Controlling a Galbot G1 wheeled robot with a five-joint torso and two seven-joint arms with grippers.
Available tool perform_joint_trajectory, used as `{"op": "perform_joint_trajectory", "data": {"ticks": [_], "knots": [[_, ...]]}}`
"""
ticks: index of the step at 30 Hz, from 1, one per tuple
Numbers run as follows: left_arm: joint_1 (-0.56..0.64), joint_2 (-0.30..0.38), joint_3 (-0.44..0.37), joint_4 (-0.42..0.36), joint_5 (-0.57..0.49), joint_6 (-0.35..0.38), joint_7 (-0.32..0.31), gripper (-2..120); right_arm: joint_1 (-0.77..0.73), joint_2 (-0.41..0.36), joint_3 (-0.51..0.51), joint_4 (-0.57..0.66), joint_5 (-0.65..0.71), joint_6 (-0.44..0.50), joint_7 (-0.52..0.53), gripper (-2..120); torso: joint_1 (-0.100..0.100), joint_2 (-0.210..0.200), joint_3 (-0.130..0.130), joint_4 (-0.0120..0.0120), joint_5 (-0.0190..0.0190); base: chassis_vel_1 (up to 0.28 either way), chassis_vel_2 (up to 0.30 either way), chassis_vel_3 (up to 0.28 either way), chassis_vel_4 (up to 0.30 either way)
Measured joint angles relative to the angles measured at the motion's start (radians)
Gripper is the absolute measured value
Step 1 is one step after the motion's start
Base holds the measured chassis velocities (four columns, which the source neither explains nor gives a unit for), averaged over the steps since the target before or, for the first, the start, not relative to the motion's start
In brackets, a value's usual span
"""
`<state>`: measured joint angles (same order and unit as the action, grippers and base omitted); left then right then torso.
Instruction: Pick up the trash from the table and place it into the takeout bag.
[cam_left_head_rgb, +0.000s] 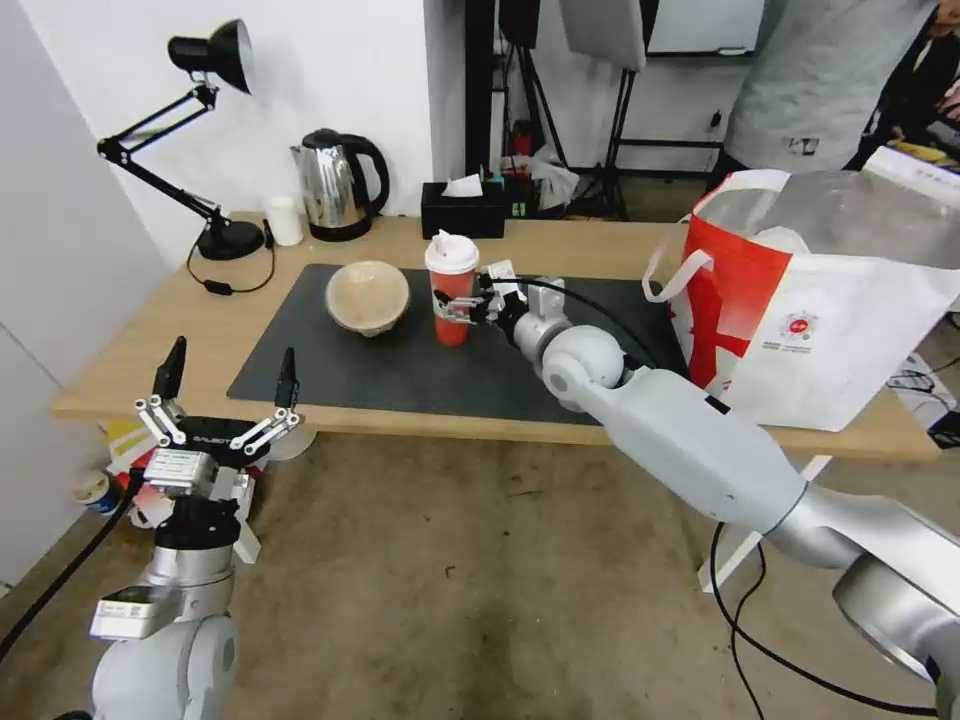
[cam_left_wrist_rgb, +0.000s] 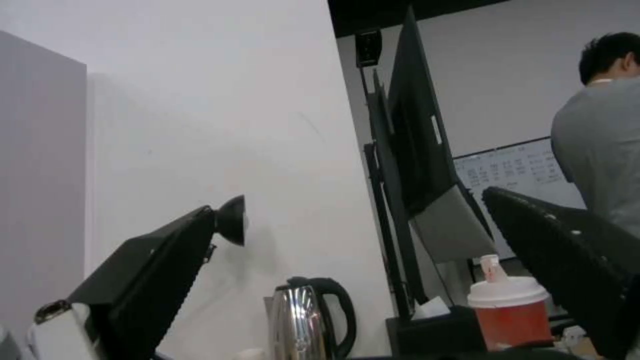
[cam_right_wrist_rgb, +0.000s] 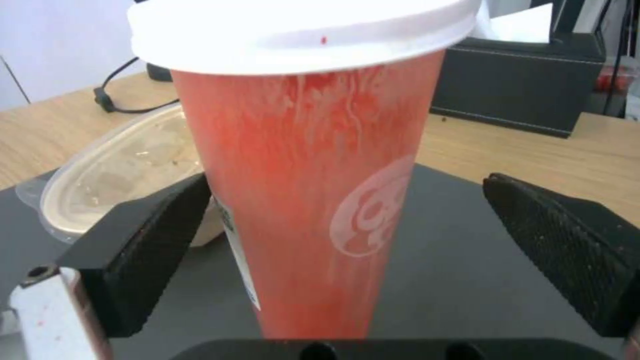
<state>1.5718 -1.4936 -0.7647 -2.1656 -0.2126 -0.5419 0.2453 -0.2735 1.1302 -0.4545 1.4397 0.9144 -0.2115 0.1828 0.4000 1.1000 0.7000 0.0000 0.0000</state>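
- Now, right gripper (cam_left_head_rgb: 462, 301): jaws spread, one to each side of the red cup (cam_left_head_rgb: 452, 290). Right wrist view shows the cup (cam_right_wrist_rgb: 313, 200) between the pads; one pad (cam_right_wrist_rgb: 157, 240) is just at the cup wall, the other stands clear. Not clamped.
- Red cup upright on the dark mat (cam_left_head_rgb: 400, 370), white lid on.
- Beige bowl (cam_left_head_rgb: 368, 296) just beside the cup, toward the robot's left, also on the mat, apparently tipped on its side.
- Takeout bag (cam_left_head_rgb: 810, 320) stands at the right end of the counter (cam_left_head_rgb: 140, 340), mouth open, red side panel facing the cup.
- Left gripper (cam_left_head_rgb: 228, 385): jaws wide apart, grasping nothing, held high before the counter's near edge, well apart from the trash.
- Back of counter: kettle (cam_left_head_rgb: 335, 185), black tissue box (cam_left_head_rgb: 462, 208), desk lamp (cam_left_head_rgb: 215, 50).
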Motion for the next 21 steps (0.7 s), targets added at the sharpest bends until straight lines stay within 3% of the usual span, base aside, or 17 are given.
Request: {"op": "perform_joint_trajectory", "data": {"ticks": [6,21], "knots": [[-0.001,0.001,0.0,0.0,0.0,0.0,0.0,100,-0.005,0.006,0.001,-0.001,0.0,0.003,-0.003,93,0.0,0.0,0.0,0.0,0.0,0.0,0.0,0.0,0.0],[-0.005,0.007,0.002,0.0,0.0,-0.001,0.0,100,-0.008,-0.001,0.001,0.014,0.005,0.005,-0.024,44,0.0,0.0,0.0,0.0,0.0,0.0,0.0,0.0,0.0]]}}
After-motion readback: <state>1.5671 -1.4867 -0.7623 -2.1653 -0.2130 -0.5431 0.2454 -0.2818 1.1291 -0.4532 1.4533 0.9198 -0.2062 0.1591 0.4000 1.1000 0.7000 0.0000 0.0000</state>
